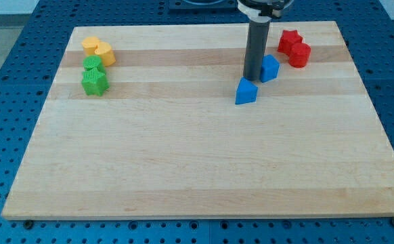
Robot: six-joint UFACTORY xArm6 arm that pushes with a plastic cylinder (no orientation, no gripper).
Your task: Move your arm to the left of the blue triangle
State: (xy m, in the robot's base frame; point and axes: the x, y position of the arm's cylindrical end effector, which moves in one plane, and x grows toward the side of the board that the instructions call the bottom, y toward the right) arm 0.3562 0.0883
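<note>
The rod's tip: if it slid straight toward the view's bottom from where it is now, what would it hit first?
My tip sits just above the blue triangle, with the other blue block at its right. Sliding toward the view's bottom, it would likely meet the triangle first, almost at once, though depth is hard to judge.

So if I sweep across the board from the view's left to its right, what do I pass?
Yellow blocks and green blocks → blue triangle → my tip → second blue block → red blocks.

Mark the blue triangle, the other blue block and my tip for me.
blue triangle (246,92): camera view, front face.
other blue block (271,68): camera view, its face right of the rod.
my tip (252,78): camera view, rod's lower end, just above the triangle.
</note>
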